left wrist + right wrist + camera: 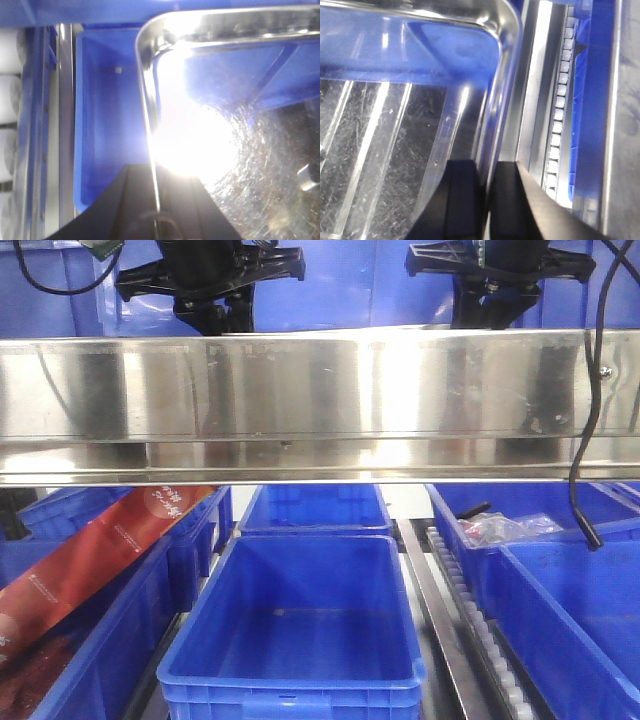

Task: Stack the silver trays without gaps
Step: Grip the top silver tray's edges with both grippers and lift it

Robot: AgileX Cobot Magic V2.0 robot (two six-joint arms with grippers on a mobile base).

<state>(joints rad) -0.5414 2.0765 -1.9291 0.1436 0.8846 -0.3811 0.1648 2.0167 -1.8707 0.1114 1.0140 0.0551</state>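
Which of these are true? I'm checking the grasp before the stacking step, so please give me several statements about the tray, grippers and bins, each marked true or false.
1. The right gripper has its fingers on either side of the silver tray rim. True.
2. In the right wrist view, the roller track lies left of the tray. False: it runs along the tray's right side.
3. The left gripper is also on the tray's rim. True.
4. The middle blue bin holds stacked trays. False: nothing is visible inside it.
5. A red package leans across the bins at the left of the front view. True.
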